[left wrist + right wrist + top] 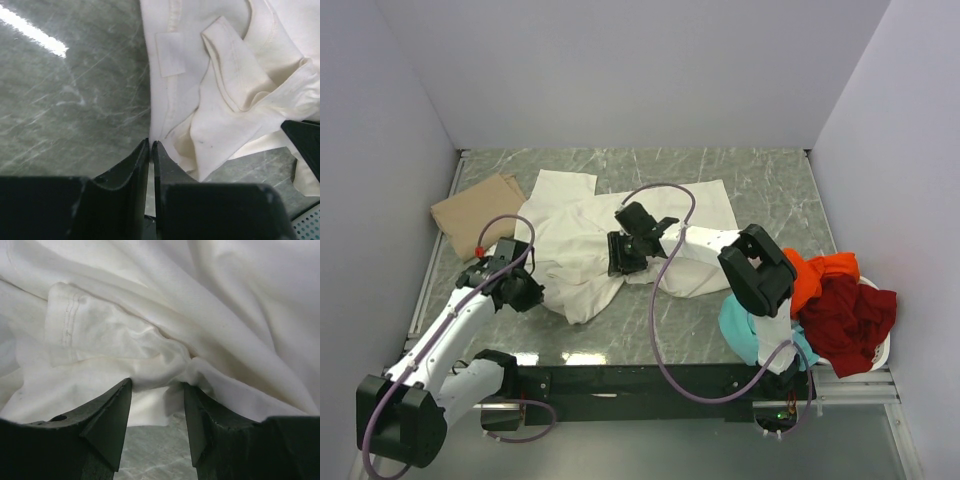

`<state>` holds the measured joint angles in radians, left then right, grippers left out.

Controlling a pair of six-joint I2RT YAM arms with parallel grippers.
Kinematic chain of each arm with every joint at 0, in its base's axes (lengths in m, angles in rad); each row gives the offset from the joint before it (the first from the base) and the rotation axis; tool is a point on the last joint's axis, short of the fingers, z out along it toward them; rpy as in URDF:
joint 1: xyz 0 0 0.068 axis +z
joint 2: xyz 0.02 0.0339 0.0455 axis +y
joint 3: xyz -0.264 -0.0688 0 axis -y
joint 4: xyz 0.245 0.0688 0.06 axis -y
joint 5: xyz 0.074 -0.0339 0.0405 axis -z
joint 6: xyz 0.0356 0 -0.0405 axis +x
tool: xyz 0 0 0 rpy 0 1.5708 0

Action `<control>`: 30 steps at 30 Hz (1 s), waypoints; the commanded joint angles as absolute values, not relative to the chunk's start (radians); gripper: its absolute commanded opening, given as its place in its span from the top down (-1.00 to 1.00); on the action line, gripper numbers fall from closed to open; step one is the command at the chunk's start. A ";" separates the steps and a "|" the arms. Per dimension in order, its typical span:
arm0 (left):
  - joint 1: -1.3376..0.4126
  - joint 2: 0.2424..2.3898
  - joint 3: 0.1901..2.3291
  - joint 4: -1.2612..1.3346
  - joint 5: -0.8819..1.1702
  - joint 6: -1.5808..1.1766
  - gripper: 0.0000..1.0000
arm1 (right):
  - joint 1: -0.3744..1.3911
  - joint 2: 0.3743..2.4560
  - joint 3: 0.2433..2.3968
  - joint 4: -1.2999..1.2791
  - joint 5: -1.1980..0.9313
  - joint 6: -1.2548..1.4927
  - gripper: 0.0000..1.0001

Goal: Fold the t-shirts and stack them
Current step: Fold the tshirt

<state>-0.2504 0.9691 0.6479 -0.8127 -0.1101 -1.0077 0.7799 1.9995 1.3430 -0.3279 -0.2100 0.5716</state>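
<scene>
Marble table (770, 190) bearing the cream-white t-shirt (575, 235), crumpled mid-frame; tan t-shirt (475, 212) at left. My right gripper (157, 385) is spread, straddling a bunched fold; my left gripper (151, 142) pinches the hem (lower-left edge).

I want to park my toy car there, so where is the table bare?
The table is bare at the back right, between the white shirt and the right wall, and along the near edge in front of that shirt. Crowded spots: the tan shirt on the left, the full basket on the right.
</scene>
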 commanded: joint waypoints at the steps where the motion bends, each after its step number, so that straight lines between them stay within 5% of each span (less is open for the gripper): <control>1: -0.253 0.924 0.702 -0.906 -0.156 -1.038 0.71 | 0.779 2.003 1.379 -0.319 -0.186 0.545 -0.07; 12: -0.253 0.792 0.721 -1.092 -0.190 -1.089 0.64 | 0.778 2.005 1.361 -0.318 -0.182 0.540 -0.07; 30: -0.267 1.077 0.623 -0.661 -0.072 -0.997 0.61 | 0.795 1.902 1.404 -0.359 -0.186 0.492 -0.08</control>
